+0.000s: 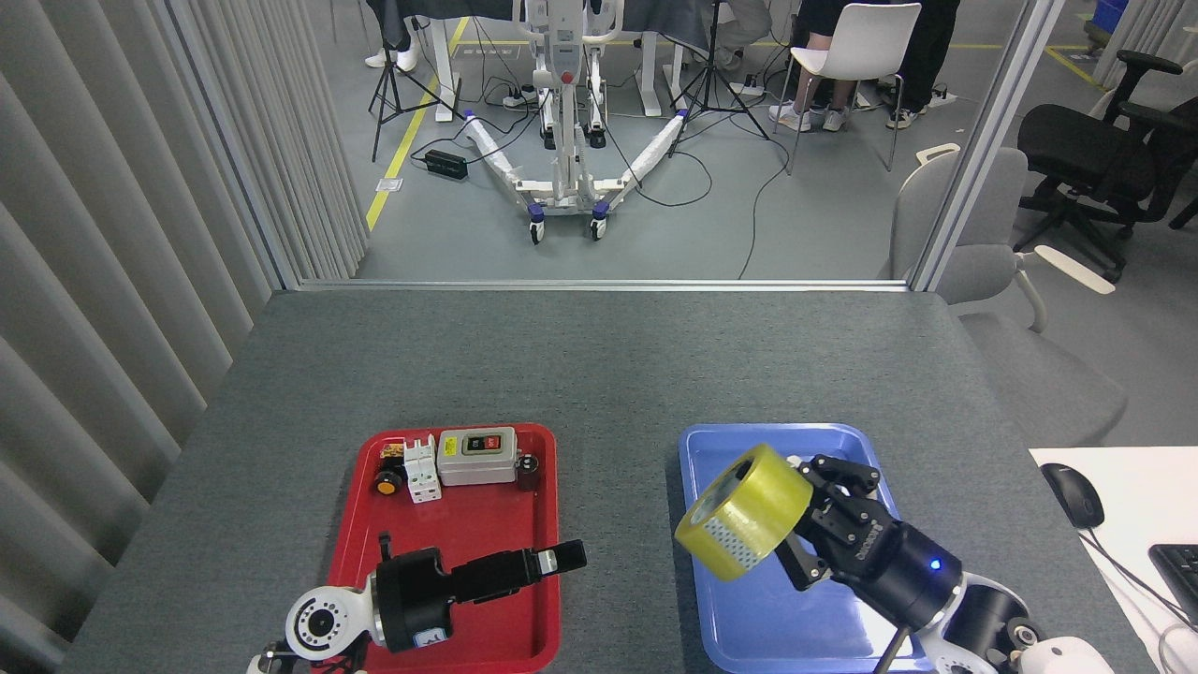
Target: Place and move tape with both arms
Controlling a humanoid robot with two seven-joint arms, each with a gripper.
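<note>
The yellow tape is held in the air above the left half of the blue tray, tilted, with its open core facing up and left. My right gripper is shut on the tape, its black fingers clasping the roll's right side. My left gripper hovers well above the red tray, well clear of the tape. Its fingers are open, seen edge-on as a narrow bar pointing right, with nothing between them.
At the back of the red tray sit a grey switch box, a white breaker and small parts. A white desk with a mouse and keyboard adjoins the grey table at the right.
</note>
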